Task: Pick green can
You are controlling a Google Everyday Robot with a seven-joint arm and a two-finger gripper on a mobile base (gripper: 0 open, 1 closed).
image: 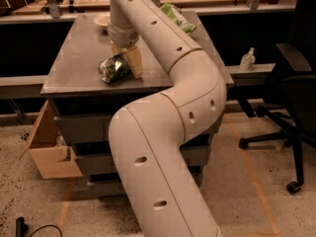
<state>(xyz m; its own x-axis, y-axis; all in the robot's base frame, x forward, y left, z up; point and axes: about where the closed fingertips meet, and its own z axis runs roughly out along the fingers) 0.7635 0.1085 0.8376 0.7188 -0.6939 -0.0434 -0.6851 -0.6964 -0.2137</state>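
Note:
The green can point(111, 69) is a dented silver can with green print. It lies on its side near the front edge of the grey table point(79, 53). My gripper point(125, 64) reaches down from the long white arm point(168, 107) and sits right at the can, against its right end and just above the tabletop. The arm crosses the middle of the view and hides part of the table's right side.
A bright green snack bag point(177, 17) lies at the table's back right, and a pale bowl point(102, 19) at the back. An open cardboard box point(49, 149) stands on the floor to the left. An office chair point(291, 93) and a small bottle point(248, 59) are to the right.

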